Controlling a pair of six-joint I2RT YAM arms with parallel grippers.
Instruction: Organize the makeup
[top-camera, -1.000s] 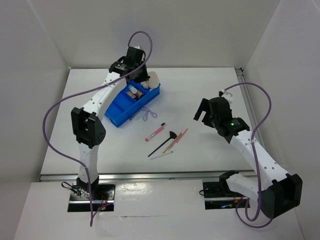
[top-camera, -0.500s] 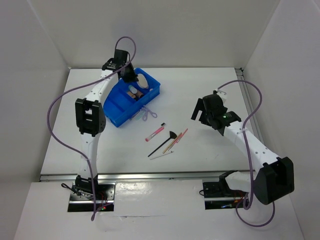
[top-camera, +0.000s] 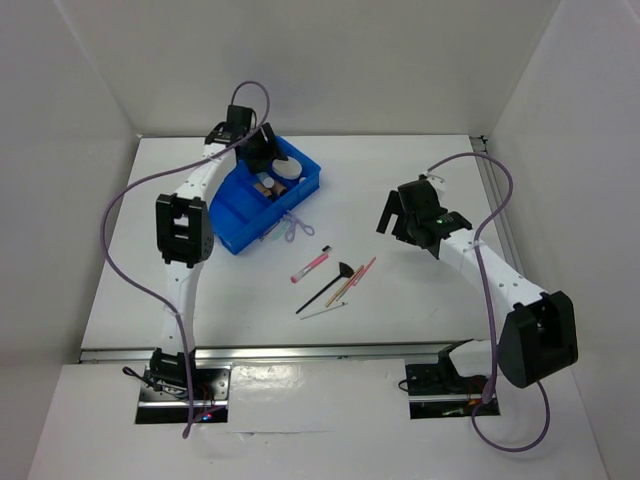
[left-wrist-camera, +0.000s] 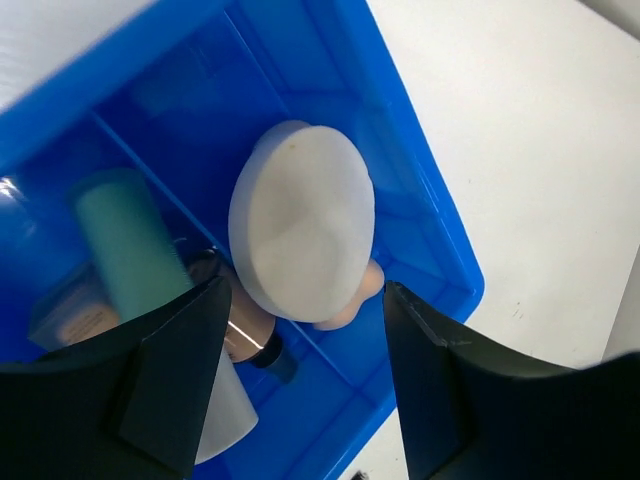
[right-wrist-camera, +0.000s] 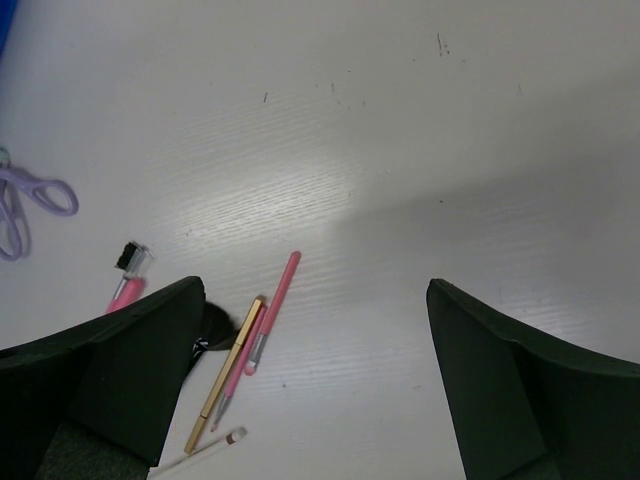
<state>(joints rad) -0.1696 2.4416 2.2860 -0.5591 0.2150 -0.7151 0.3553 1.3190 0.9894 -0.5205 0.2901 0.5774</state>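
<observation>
Compact (left-wrist-camera: 300, 220) sits binned beneath your spread, empty left fingers (left-wrist-camera: 170, 380); right fingers (right-wrist-camera: 110, 370), also spread, hover over pink pencils (right-wrist-camera: 275, 305), which a skewed descent could probably scatter.

Glossy blue plastic bin (left-wrist-camera: 412, 185), matt round cream compact (left-wrist-camera: 300, 235), smooth faintly scuffed white table (right-wrist-camera: 400, 150)

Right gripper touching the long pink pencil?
Apart. Top external view shows bare table between the right gripper and the long pink pencil. Right wrist view agrees: the pencil lies flat on the table, clear of both open jaws.
</observation>
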